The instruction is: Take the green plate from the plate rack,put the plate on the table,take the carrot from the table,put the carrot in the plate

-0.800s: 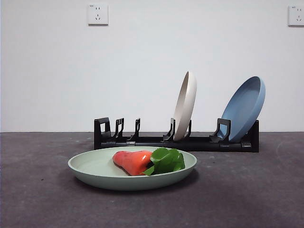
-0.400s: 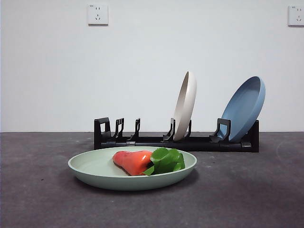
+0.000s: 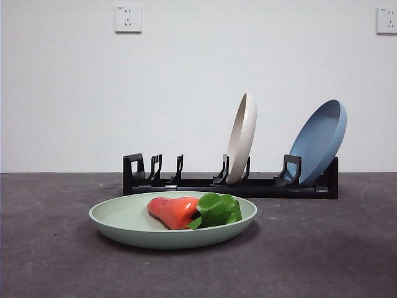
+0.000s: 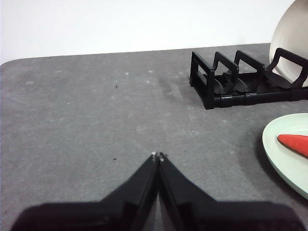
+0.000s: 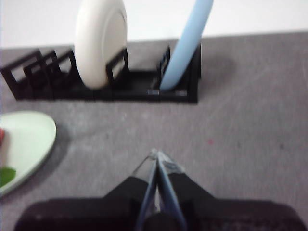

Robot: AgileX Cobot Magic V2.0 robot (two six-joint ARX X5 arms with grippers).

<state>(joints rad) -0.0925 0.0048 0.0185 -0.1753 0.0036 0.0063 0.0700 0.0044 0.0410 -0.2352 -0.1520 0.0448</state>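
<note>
A: In the front view, what is sitting where, taking the plate rack (image 3: 231, 182) as the marker?

B: The green plate (image 3: 124, 222) is lying flat on the table (image 3: 56, 261), in front of the plate rack and toward its empty end. The carrot (image 3: 173, 211) is resting inside it, its long axis running along the rack's length, leafy top pointing toward the end with the cream plate (image 3: 242, 138) and blue plate (image 3: 319, 141), which are leaning upright in their slots. No arm is showing here.

A: And the left wrist view?

B: The left gripper (image 4: 158, 156) is hovering over bare table, off the rack's empty end. Its jaws are pressed tip to tip, gripping nothing. The green plate (image 4: 284, 154) is showing only as a rim in front of the rack (image 4: 245, 79), with a sliver of carrot (image 4: 294, 143) on it.

A: The right wrist view?

B: It is slightly blurred. The right gripper (image 5: 156, 156) is sitting in front of the rack's (image 5: 106, 79) blue-plate end, jaws closed together and empty. The green plate (image 5: 26, 139) is lying well off toward the rack's other end.

A: So which arm is nearer?

B: I cannot tell; both are standing apart from the plate, one on each side. I am judging the task as complete, so no reach seems needed.
</note>
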